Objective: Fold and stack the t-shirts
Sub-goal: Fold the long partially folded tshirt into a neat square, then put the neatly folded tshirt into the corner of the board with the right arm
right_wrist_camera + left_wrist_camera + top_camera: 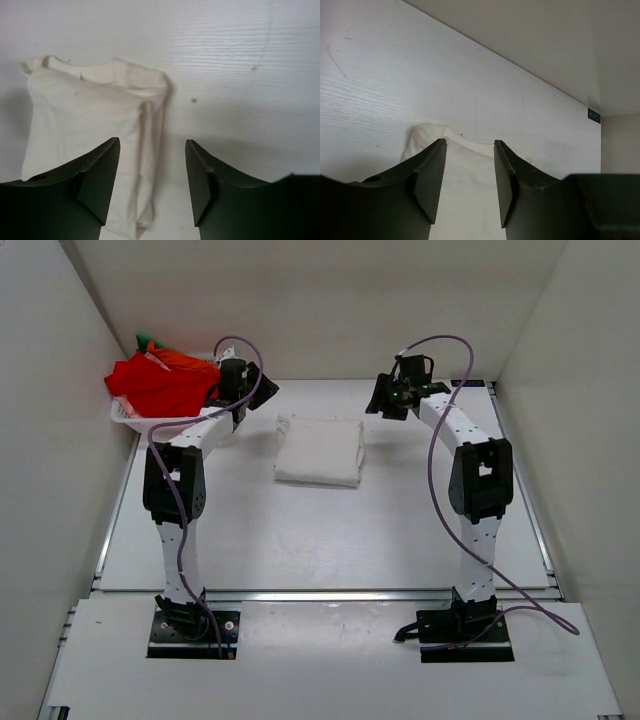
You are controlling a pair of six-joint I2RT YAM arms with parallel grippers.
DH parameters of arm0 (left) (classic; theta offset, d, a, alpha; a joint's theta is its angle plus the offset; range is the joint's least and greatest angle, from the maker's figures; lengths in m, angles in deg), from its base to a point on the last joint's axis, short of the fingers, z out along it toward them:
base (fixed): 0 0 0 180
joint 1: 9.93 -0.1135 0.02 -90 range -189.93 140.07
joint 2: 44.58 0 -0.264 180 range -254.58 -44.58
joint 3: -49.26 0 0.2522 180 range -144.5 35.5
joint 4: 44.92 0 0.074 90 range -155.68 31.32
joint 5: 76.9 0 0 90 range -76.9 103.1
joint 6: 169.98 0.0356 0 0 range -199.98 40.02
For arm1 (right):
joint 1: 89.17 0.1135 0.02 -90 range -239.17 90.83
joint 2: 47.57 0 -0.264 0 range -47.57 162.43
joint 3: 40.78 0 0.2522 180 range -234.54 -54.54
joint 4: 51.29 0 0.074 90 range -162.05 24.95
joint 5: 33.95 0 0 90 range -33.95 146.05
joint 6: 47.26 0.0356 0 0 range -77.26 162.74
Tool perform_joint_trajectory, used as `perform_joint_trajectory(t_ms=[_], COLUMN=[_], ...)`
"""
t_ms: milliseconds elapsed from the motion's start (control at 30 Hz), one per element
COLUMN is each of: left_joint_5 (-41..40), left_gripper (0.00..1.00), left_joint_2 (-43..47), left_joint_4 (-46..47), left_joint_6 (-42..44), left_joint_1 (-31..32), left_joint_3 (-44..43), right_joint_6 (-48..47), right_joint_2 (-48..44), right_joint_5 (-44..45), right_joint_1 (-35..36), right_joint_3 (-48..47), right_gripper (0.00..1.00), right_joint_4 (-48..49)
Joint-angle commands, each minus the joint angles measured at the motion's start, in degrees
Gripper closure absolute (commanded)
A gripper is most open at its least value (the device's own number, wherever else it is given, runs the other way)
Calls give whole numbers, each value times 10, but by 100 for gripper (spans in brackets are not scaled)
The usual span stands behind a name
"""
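Observation:
A folded white t-shirt (319, 450) lies flat at the middle of the table's far part. It also shows in the left wrist view (465, 190) and in the right wrist view (85, 125). Red, orange and green t-shirts (160, 380) are piled in a white lattice basket (135, 422) at the far left. My left gripper (262, 390) is open and empty, raised at the shirt's left far corner. My right gripper (378, 400) is open and empty, raised beside the shirt's right far corner.
White walls close in the table on the left, back and right. The basket stands just left of my left arm. Bare tabletop (320, 540) stretches between the white shirt and the arm bases.

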Motion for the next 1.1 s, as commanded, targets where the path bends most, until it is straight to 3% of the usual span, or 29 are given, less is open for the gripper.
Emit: perform_joint_trajectory(t_ms=[0,100,267,367,500,567,600,633,667,700,767,833,900,1067], left_joint_5=[42,39,44,60,50,46,46,42,38,37,34,28,28,42], left_gripper=[47,47,49,50,51,50,50,50,50,49,49,49,49,49], left_joint_2=[45,110,224,300,371,412,423,440,453,460,483,494,496,498], left_joint_4=[7,39,94,105,69,55,49,40,25,24,-4,-17,-29,-26], left_joint_6=[4,6,-3,-10,7,14,18,24,30,41,47,56,73,59], left_joint_1=[-10,-8,6,13,14,11,5,-1,-6,-11,-17,-20,-15,-1], left_joint_3=[-1,115,347,431,489,501,504,504,507,507,504,499,495,513], right_joint_6=[4,-14,0,13,9,-9,-16,-32,-46,-52,-86,-116,-135,-206], right_joint_2=[-21,-35,-29,-22,54,105,138,155,186,217,260,283,265,167], right_joint_5=[41,4,-72,-76,-114,-115,-104,-101,-98,-94,-82,-23,44,206], right_joint_1=[-7,4,7,18,51,67,75,78,78,82,72,57,42,-39], right_joint_3=[11,61,125,168,97,-5,-33,-90,-146,-173,-282,-333,-320,-157], right_gripper=[47,36,33,30,26,27,33,46,96,100,100,99,100,100], right_joint_4=[31,49,64,86,66,14,-38,-81,-105,-154,-235,-327,-350,-272])
